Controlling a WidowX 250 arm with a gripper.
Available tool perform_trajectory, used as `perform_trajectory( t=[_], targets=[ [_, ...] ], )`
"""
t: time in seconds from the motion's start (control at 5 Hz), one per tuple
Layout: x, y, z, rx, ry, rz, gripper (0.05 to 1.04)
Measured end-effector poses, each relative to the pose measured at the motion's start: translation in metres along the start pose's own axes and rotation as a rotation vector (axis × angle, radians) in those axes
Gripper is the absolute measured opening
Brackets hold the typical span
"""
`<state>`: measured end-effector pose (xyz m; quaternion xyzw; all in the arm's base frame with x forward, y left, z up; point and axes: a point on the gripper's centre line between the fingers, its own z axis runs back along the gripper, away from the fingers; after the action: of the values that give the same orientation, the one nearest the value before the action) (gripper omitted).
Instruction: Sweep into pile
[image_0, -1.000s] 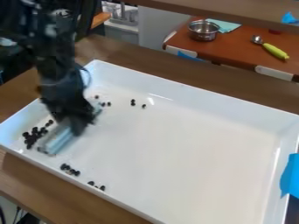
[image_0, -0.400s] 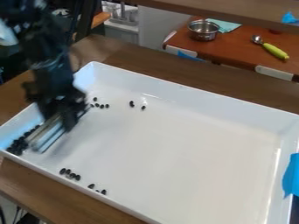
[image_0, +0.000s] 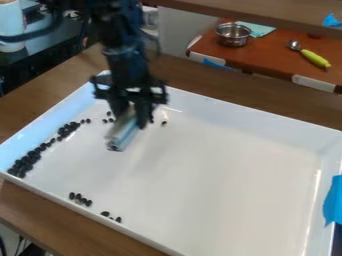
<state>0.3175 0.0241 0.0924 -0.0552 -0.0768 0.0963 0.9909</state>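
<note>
The black gripper (image_0: 131, 116) hangs down over the far left part of the white tray (image_0: 234, 165), tilted a little, its two fingers closed in on a pale bluish bar (image_0: 121, 136), one to each side of it. The bar slants out below the gripper, its lower end pointing toward the camera and slightly left; whether that end touches the tray's floor, I cannot tell. Most of the dark beans (image_0: 28, 161) lie to the left of the gripper in the view, in a long, narrow band beside the tray's left wall, thickest at the near corner and thinning out toward the far end. Just left of the fingers is a small loose group of beans, and just right of them are a couple more, one set a little apart. Nearer the camera than the gripper, well apart from it, two more small clusters lie by the tray's near wall. Far to the gripper's right, blue tape (image_0: 332, 200) is on the tray's right edge. The tray sits on a brown wooden table (image_0: 50, 80). Beyond the gripper and to its right, a reddish-brown counter (image_0: 274, 52) holds a metal pot (image_0: 232, 36), a light green cloth (image_0: 259, 30) and a green-handled spoon (image_0: 314, 58).
</note>
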Motion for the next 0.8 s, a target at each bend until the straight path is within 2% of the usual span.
perform_trajectory(
  t=[0.2,0.4,0.8],
  targets=[
    [0.004,-0.018,-0.019,0.019,0.018,0.005,0.38],
    [0.013,-0.024,-0.036,0.04,-0.004,0.017,0.38],
    [0.04,-0.019,-0.047,0.059,-0.037,0.068,0.38]
  ],
)
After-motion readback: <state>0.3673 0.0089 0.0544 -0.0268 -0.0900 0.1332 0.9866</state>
